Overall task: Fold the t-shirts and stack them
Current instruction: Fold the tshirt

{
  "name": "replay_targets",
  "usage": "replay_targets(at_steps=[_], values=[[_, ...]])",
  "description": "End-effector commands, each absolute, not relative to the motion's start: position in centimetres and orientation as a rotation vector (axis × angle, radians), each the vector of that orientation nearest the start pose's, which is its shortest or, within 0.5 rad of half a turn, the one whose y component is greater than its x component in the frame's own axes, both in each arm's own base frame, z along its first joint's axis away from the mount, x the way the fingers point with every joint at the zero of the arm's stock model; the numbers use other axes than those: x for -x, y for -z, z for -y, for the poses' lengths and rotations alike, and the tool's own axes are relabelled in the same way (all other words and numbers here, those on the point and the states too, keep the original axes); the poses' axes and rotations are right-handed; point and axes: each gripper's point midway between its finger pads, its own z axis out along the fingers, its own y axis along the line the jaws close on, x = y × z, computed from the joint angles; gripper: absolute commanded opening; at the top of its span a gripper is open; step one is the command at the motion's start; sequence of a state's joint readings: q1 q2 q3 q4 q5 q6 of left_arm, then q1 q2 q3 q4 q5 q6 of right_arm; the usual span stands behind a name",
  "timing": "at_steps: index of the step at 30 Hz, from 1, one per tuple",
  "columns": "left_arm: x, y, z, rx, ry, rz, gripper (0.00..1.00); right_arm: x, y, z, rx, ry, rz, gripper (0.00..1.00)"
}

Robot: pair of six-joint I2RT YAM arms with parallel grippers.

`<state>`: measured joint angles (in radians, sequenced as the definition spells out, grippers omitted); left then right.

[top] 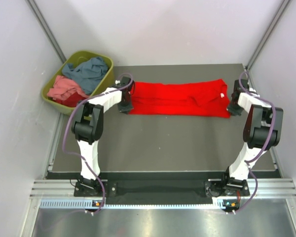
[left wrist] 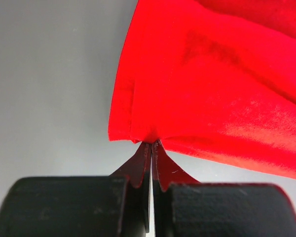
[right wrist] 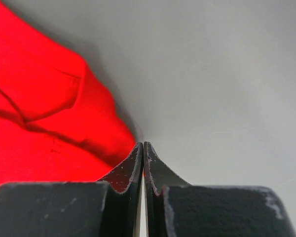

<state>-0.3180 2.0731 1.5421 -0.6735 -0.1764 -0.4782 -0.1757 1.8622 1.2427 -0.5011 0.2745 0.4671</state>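
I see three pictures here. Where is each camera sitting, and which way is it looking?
Top external: fixed above and behind the robot, looking down on the table, the red t-shirt and the tub; the left arm and right arm show whole.
Left wrist: on the left arm, looking along the left gripper, shut on the shirt's edge.
Right wrist: on the right arm, looking along the right gripper, shut beside the shirt's other end.
All three views share the red t-shirt.
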Motion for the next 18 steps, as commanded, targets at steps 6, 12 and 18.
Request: replay_targets(at_steps=[6,12,18], values=[[-40.0,-3.3,10.6,0.247,-0.14,-2.761,0.0,-38.6,-5.1,10.7,-0.91,0.29,-2.429,0.0],[-41.6,-7.6,10.2,0.26,-0.184,-2.694,0.29,-39.7,-8.0,9.0,-0.85,0.197,-2.437,0.11],[-45.1,-12.6,12.6,0.182,-0.024,-2.608,0.37,-43.6,-12.4,3.7,-0.727,0.005,-2.361,0.31]])
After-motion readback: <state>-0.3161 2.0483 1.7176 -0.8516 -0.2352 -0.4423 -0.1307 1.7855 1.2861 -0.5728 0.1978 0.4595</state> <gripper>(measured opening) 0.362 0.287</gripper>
